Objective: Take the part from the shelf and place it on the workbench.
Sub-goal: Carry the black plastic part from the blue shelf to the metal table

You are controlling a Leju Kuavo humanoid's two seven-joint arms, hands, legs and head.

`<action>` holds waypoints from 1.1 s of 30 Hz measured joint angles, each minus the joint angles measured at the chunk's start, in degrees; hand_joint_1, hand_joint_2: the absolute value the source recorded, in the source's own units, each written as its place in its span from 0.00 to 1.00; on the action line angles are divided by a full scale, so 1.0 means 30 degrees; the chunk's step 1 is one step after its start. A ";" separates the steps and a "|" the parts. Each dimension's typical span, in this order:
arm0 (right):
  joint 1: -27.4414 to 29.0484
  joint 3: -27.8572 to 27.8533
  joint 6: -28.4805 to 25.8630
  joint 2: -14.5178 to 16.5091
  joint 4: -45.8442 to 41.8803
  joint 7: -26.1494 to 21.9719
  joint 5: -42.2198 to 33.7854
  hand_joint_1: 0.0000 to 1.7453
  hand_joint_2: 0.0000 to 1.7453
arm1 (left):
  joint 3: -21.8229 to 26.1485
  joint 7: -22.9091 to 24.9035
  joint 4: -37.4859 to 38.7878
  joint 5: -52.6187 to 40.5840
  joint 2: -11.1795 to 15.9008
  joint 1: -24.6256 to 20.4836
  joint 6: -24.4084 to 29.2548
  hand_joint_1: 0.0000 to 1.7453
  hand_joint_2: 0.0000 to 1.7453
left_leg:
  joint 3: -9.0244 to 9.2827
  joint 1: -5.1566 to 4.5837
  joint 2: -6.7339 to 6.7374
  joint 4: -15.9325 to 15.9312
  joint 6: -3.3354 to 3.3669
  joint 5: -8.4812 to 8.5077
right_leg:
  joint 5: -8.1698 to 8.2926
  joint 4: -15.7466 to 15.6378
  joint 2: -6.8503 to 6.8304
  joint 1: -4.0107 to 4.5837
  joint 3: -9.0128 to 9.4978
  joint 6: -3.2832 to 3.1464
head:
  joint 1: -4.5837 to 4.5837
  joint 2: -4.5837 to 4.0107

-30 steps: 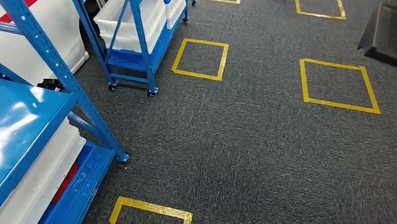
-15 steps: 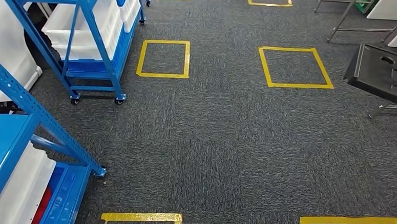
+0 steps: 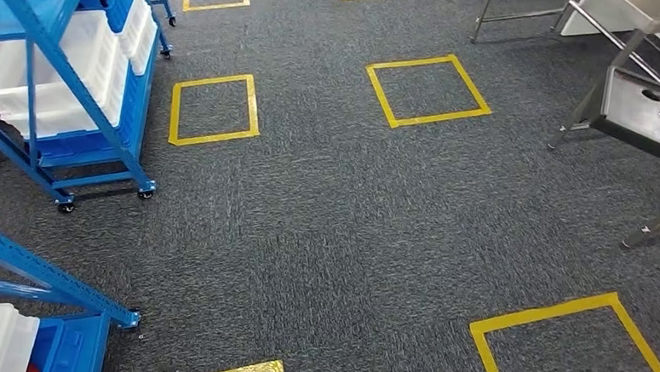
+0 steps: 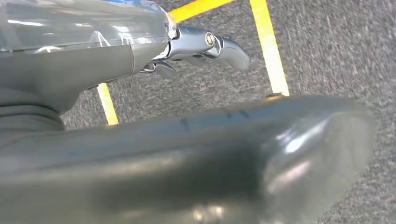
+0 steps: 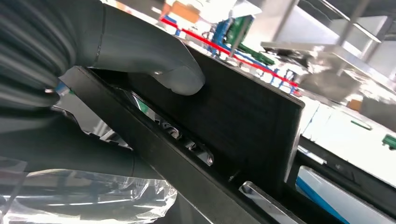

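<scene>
In the head view, the robot is looking down at a dark grey carpet floor [image 3: 350,221] marked with yellow tape squares [image 3: 427,90]. I am taking the steel counter [image 3: 655,109] as the landmark: it is standing at the right edge of the picture, with its slanted legs reaching down to the carpet. Well apart from the counter, across the open carpet, a blue wheeled shelf rack [image 3: 84,96] is carrying white bins [image 3: 51,69]. A corner of a second blue shelf [image 3: 22,306] is showing nearer to the robot, also on the side far from the counter.

In the left wrist view, the left hand [image 4: 205,44] is hanging above the carpet and a yellow tape line. Its silver fingers [image 4: 229,49] are lying partly curled and are holding nothing that I can see; whether they are fully closed I cannot tell.

In the right wrist view, the right hand [image 5: 116,56] is gripping the part, a flat black panel [image 5: 233,121]. The grey thumb [image 5: 180,74] is pressing on its broad face, and its long axis is running away from the hand toward bright steel surfaces, probably the counter.

So the part is already off the shelf. I judge that the right hand, being on the counter's side, is the nearer one for placing it.
</scene>
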 joint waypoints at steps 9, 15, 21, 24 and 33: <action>-0.1308 0.1233 -0.0073 0.0386 0.1333 0.0115 -0.0246 1.00 1.00 | 0.0199 -0.0237 -0.0002 0.0011 0.0013 0.0086 -0.0212 0.00 0.00 | 0.0941 0.0094 -0.2200 -0.3261 0.0414 0.2377 | 0.0030 0.0173 0.2403 -0.0029 -0.0172 0.0312 | 0.0002 0.0000; -0.1619 0.1475 -0.0118 0.0209 0.1633 0.0128 -0.0462 1.00 1.00 | 0.0224 -0.0424 -0.0007 0.0013 -0.0002 0.0074 -0.0516 0.00 0.00 | 0.1575 0.0019 -0.0701 -0.4157 0.0899 0.2385 | -0.1103 0.2819 0.0684 -0.0043 -0.1742 0.0835 | 0.0029 -0.0002; -0.1522 0.1775 -0.0230 0.0375 0.2019 0.0130 -0.0514 1.00 1.00 | 0.0323 -0.0313 -0.0007 0.0002 -0.0051 0.0174 -0.0598 0.00 0.00 | 0.2650 -0.0026 0.0970 -0.4181 0.0658 0.1457 | 0.0480 0.2148 -0.0871 -0.0128 -0.1879 0.1069 | 0.0031 -0.0002; -0.1696 0.1854 -0.0308 0.0499 0.2189 0.0131 -0.0504 1.00 1.00 | 0.0383 -0.0271 -0.0007 -0.0002 -0.0053 0.0138 -0.0594 0.00 0.00 | 0.3169 -0.0207 0.1716 -0.4270 0.0343 0.0846 | 0.0644 0.0158 -0.1935 0.0308 -0.0855 0.0547 | 0.0036 0.0000; -0.2062 0.2045 -0.0372 0.0689 0.2362 0.0120 -0.0453 1.00 1.00 | 0.0518 -0.0197 -0.0007 0.0004 -0.0060 0.0065 -0.0537 0.00 0.00 | -0.1005 0.0017 -0.0287 0.2500 -0.0194 -0.0670 | -0.0955 0.0153 0.0609 0.0129 0.0852 -0.0328 | 0.0004 0.0004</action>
